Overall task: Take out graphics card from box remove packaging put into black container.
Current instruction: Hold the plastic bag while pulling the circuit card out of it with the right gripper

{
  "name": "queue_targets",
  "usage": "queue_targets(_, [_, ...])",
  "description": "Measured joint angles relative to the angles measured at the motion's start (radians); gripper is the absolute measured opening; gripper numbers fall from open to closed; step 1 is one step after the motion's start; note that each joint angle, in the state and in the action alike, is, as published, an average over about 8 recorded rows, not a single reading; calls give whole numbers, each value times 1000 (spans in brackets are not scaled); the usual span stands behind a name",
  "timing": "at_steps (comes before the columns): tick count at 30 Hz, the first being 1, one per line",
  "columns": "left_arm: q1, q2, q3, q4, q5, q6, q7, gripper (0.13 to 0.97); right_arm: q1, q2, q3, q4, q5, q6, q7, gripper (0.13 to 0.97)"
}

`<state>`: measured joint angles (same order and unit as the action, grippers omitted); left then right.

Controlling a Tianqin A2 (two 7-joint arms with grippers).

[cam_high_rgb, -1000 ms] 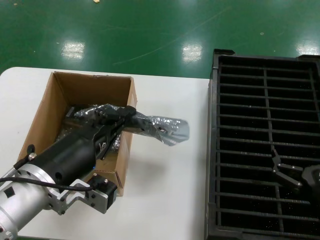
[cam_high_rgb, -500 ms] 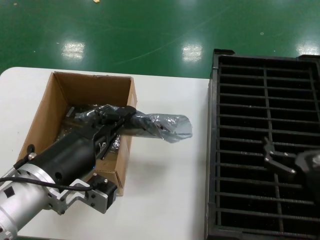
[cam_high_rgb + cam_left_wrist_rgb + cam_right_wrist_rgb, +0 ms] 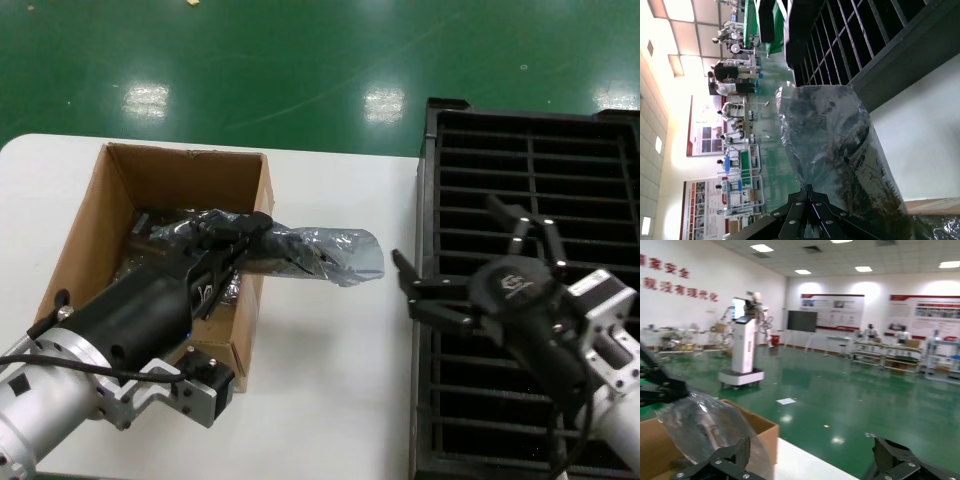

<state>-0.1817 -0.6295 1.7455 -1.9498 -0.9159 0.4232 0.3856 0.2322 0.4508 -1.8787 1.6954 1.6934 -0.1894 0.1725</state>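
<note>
The right gripper (image 3: pixel 470 262) is now much farther left than a second ago. It has come up from the near right part of the black container (image 3: pixel 590 160) to its left edge, fingers spread wide, close to the packaging (image 3: pixel 335 255).

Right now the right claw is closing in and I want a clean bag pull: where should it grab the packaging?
Probably the free end of the packaging, approached from the black container side. The left claw clamps the box end, so this end juts out unsupported toward the open right claw.
</note>
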Motion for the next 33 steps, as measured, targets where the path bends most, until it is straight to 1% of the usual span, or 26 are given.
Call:
queue_targets(1, [0, 0, 0, 0, 0, 0, 0, 139, 10, -2, -10, -5, -6, -9, 0, 902])
queue_targets(9, [0, 0, 0, 0, 0, 0, 0, 139, 68, -5, -59, -55, -56, -71, 6, 777])
queue_targets(10, [0, 0, 0, 0, 0, 0, 0, 139, 70, -4, -61, -58, -63, -74, 9, 777])
queue_targets(18, [0, 0, 0, 0, 0, 0, 0, 139, 55, 17, -47, -55, -97, -84, 29, 587])
queue_targets(19, [0, 0, 0, 0, 0, 0, 0, 139, 51, 20, -46, -53, -100, -86, 28, 587])
queue_targets(20, [0, 0, 0, 0, 0, 0, 0, 139, 48, 22, -45, -52, -102, -89, 26, 560])
queue_targets(27, [0, 0, 0, 0, 0, 0, 0, 139, 44, 21, -54, -47, -114, -122, -30, 376])
queue_targets(31, [0, 0, 0, 0, 0, 0, 0, 139, 54, 20, -65, -46, -122, -147, -60, 376])
queue_targets(33, [0, 0, 0, 0, 0, 0, 0, 139, 61, 20, -70, -45, -129, -160, -67, 339])
